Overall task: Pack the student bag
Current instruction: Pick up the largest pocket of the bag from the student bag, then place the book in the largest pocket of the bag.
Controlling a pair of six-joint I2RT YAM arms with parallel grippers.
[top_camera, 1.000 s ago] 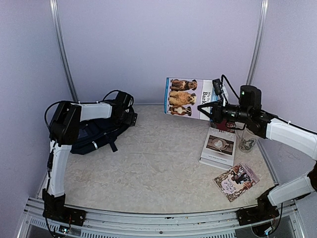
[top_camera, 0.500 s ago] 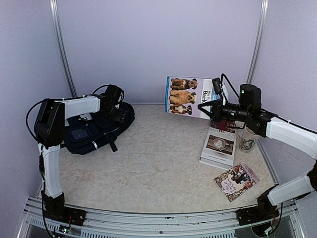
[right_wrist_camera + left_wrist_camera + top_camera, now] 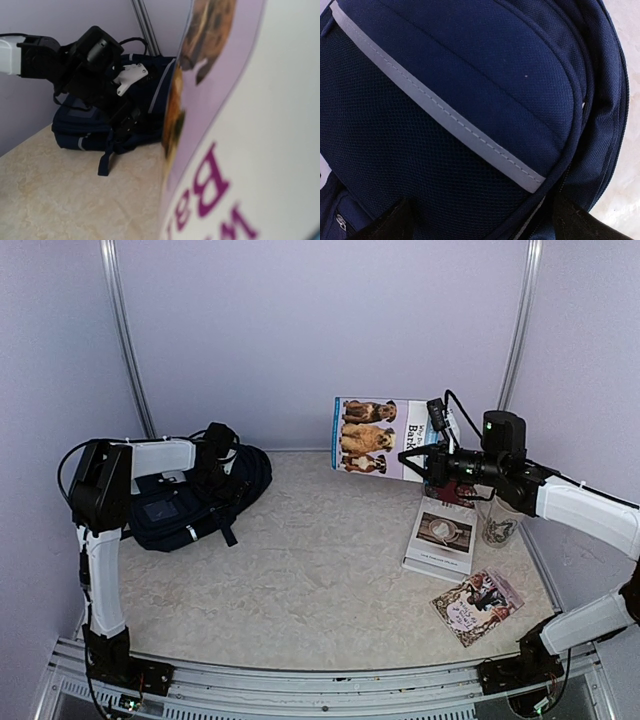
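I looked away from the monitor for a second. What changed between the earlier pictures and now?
The left gripper swung left along the student bag, from its right end toward its middle, jaws open, holding nothing. Unchanged: the right gripper holds the dog book aloft; the other books and the glass lie as before.

the dog book point(image 3: 375, 437) carries purple lettering ending in "bark"; the right wrist view shows "bar"
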